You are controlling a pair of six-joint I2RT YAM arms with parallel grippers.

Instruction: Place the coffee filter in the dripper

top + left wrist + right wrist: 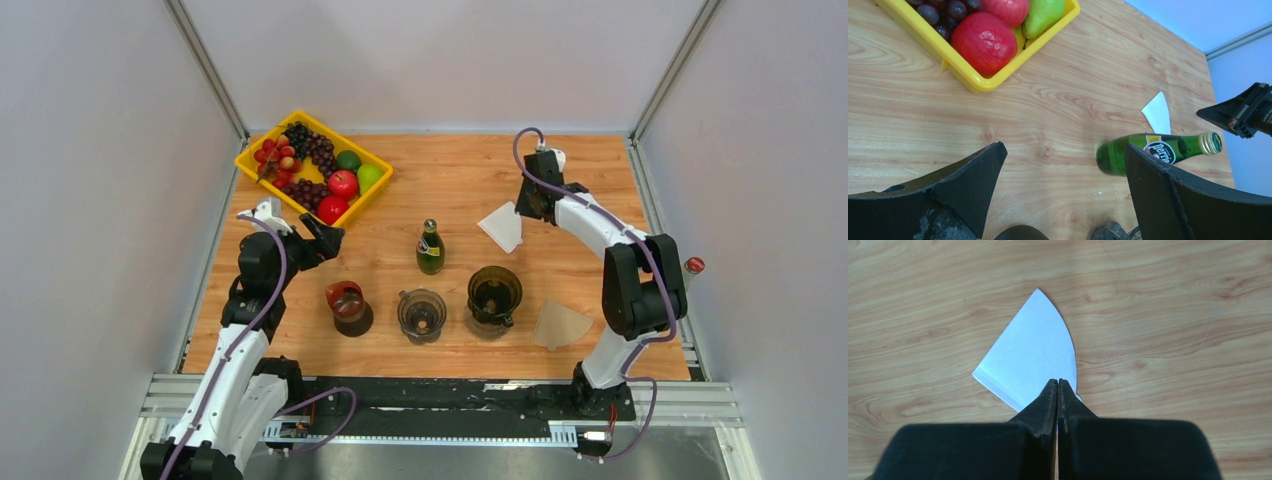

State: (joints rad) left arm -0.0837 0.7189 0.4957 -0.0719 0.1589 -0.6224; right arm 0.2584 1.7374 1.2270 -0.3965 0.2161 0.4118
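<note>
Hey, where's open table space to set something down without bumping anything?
The widest bare tabletop lies at the back, between the yellow fruit tray and the white filter. A smaller strip runs between the tray and the green bottle. The near row of drippers plus the brown filter is crowded.

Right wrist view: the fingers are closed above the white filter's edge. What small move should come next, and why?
Probably opening the fingers and lowering them to the filter. The right gripper is shut above the near edge of the white filter, which lies flat on the table. Opening and lowering would let it pinch the filter before carrying it toward the dark dripper, the closest one.
</note>
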